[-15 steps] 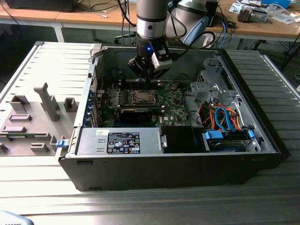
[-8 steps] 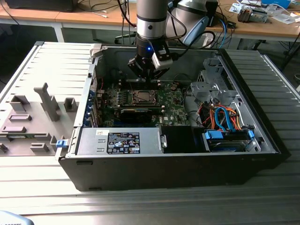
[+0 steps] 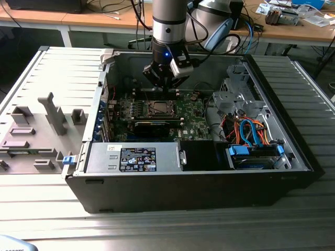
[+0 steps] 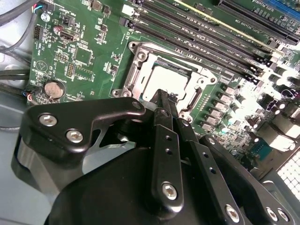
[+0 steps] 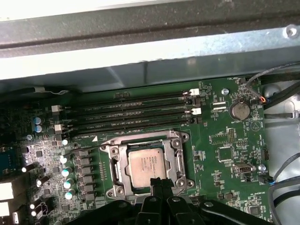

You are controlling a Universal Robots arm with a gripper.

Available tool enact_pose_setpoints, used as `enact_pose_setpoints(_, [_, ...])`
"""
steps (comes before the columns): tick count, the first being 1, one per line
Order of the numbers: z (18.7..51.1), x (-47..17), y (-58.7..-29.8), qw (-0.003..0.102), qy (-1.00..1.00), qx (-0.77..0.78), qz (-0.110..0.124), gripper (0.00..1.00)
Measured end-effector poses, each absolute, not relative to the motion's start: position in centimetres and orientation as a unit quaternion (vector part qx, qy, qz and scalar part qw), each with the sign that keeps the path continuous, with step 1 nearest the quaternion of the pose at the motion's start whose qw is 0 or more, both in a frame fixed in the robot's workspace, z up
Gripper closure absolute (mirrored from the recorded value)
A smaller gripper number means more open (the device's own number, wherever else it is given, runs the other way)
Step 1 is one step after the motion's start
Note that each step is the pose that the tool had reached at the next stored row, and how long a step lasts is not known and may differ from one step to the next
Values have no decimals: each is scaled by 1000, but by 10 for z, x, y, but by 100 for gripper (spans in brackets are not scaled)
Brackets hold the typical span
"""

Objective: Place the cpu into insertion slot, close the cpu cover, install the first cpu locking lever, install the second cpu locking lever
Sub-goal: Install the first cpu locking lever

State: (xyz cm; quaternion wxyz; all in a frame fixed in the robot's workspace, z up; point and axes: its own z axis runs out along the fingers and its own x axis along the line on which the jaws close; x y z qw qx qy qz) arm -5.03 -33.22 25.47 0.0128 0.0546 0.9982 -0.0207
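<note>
The cpu (image 5: pixel 146 165) lies flat in the insertion slot (image 5: pixel 114 190), its grey-beige face showing through the square window of the cpu cover (image 5: pixel 121 165), which lies down over it. In the second wrist view the cpu (image 4: pixel 165 78) sits in the same silvery frame (image 4: pixel 140 75). My gripper (image 5: pixel 160 182) is shut with nothing between its fingers, the black tips just over the socket's near edge. In the second wrist view the gripper (image 4: pixel 166 96) points at the rim of the cover. In the exterior view the gripper (image 3: pixel 165 88) hangs just above the socket (image 3: pixel 157 108) inside the open computer case.
Long black memory slots (image 5: pixel 136 112) run beside the socket. A coin battery (image 5: pixel 240 110) and cables (image 5: pixel 281 117) lie to one side. The case wall (image 3: pixel 99 104) is on the exterior view's left, and a drive cage with blue and orange cables (image 3: pixel 251 130) on its right.
</note>
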Motion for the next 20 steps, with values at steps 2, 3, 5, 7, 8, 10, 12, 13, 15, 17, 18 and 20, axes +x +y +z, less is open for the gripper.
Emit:
enact_pose_setpoints(2, [255, -50, -332, 13, 998, 52, -21, 89])
enact_pose_setpoints(3, [255, -50, -332, 13, 998, 50, -21, 89])
enact_pose_setpoints(5, [255, -50, -332, 13, 999, 48, -21, 89])
enact_pose_setpoints(7, [255, -50, -332, 13, 999, 46, -21, 89])
enact_pose_setpoints(8, [255, -50, -332, 13, 999, 45, -21, 89])
enact_pose_setpoints(10, [255, -50, -332, 13, 999, 43, -21, 89])
enact_pose_setpoints(12, [255, -50, -332, 13, 999, 41, -21, 89])
enact_pose_setpoints(13, [255, -50, -332, 13, 999, 40, -21, 89])
enact_pose_setpoints(15, [255, -50, -332, 13, 999, 37, -20, 89])
enact_pose_setpoints(17, [255, -50, -332, 13, 999, 34, -20, 89])
enact_pose_setpoints(18, [255, -50, -332, 13, 999, 33, -20, 89])
enact_pose_setpoints(20, [255, -50, -332, 13, 999, 31, -20, 89])
